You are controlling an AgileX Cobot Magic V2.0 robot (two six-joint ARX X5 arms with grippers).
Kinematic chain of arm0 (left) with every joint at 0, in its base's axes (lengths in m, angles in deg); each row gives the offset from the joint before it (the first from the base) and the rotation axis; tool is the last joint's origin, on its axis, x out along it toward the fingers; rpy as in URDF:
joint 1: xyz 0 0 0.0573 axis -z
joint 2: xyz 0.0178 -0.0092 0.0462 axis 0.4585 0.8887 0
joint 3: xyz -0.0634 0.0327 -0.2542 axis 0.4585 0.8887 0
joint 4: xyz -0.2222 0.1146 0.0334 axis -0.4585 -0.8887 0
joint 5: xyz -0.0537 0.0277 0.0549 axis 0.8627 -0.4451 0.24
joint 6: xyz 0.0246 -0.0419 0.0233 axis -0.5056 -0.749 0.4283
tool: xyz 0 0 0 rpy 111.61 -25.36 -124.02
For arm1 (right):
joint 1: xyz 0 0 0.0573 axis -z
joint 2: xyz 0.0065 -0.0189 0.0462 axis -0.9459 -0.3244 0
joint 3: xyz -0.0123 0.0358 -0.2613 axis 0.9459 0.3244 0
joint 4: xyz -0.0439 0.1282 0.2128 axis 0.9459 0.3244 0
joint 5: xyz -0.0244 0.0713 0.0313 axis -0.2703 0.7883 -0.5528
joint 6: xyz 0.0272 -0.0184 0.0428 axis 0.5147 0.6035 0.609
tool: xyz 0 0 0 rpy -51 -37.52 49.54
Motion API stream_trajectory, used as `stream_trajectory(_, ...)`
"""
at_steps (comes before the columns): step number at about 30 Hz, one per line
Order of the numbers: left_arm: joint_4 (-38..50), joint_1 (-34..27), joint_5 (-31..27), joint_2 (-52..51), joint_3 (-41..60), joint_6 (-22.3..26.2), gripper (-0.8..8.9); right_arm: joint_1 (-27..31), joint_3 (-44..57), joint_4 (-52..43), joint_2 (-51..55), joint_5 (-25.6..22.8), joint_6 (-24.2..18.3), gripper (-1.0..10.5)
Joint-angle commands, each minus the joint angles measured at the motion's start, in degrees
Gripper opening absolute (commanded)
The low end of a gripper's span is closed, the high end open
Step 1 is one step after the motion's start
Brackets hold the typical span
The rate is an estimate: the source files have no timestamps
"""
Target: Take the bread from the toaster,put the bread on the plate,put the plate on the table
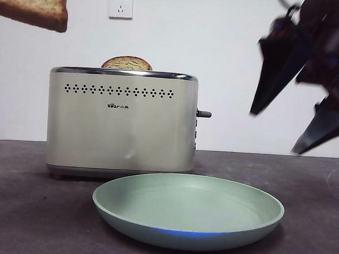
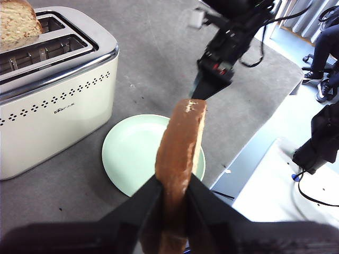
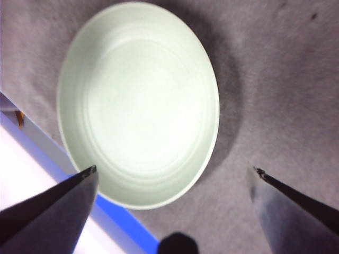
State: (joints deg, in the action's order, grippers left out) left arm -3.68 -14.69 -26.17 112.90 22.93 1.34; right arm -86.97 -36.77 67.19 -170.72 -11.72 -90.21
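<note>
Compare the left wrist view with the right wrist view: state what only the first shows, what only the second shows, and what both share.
Only the left wrist view shows the toaster with a second slice standing in a slot, the bread gripped on edge in the left hand, and the other arm above the table.

Only the right wrist view shows the right hand with its jaws spread wide, holding nothing.

Both show the empty mint-green plate lying on the dark table near its edge.
</note>
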Motion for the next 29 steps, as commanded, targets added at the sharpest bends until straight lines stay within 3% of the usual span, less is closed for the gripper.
stream_trajectory(1,0.7,0.2,0.4,-0.2,0.2,-0.3,-0.08,-0.9,-0.2,-1.5,-3.3,-0.2,0.7,4.7)
stream_trajectory(11,0.7,0.2,0.3,-0.2,0.2,-0.5,-0.08,-3.5,-0.2,-6.2,-12.8,-0.4,1.2,4.6)
stream_trajectory(16,0.7,0.2,0.3,-0.2,0.2,-0.5,-0.08,-4.2,-0.2,-7.1,-16.0,-0.3,1.2,3.0)
stream_trajectory(21,0.7,0.2,0.3,-0.2,0.2,-0.6,-0.08,-4.4,-0.2,-8.0,-16.4,-0.3,1.1,0.1)
stream_trajectory(29,1.5,0.2,0.4,-0.1,0.2,-1.6,-0.08,-4.5,-0.2,-8.6,-15.9,-1.5,1.3,-0.1)
